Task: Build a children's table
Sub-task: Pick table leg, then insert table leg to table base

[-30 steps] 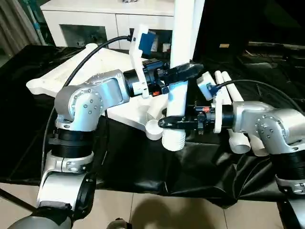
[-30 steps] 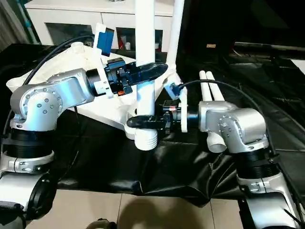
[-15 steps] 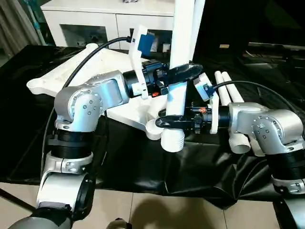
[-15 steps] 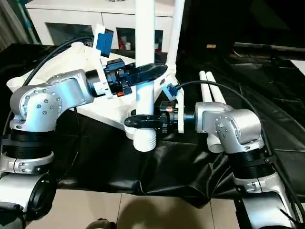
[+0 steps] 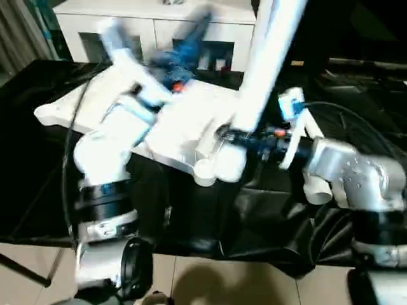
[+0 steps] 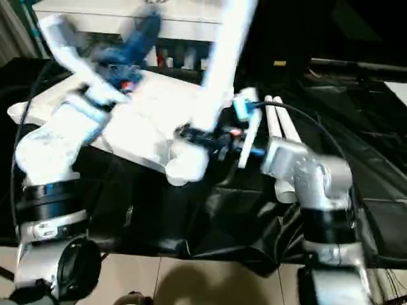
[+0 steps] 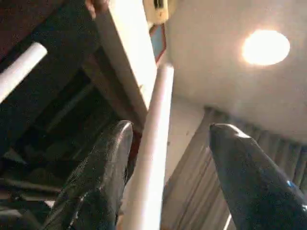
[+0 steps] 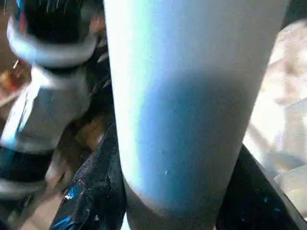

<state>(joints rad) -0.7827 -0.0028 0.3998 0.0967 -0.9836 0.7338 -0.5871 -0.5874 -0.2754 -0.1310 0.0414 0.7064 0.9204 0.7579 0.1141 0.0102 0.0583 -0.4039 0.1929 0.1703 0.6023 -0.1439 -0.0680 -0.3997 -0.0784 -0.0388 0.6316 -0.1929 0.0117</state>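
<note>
Over on the left, the left arm is lifted up over the tabletop and smeared with motion, so from the head views its tool is hard to make out. The wrist camera sorts that out: the left tool has its two black fingers spread wide apart, with a white leg running up between them, and I can't tell if either finger actually touches it. So it's open and not clamping anything.

The tabletop is lying upside down on the black-draped desk, with a round corner socket sticking out at its near edge. Behind it sits a white cabinet with glass doors.

In the middle, the leg tilts, with its top leaning toward the robot's right. Its fat lower end hangs in the air above the level of that near corner socket, not touching it.

The right tool is closed around the leg low down, just above the fat end. In its wrist view the black fingers hug both sides of the tube.

Further right, behind the right arm, more white legs lie side by side on the desk.
</note>
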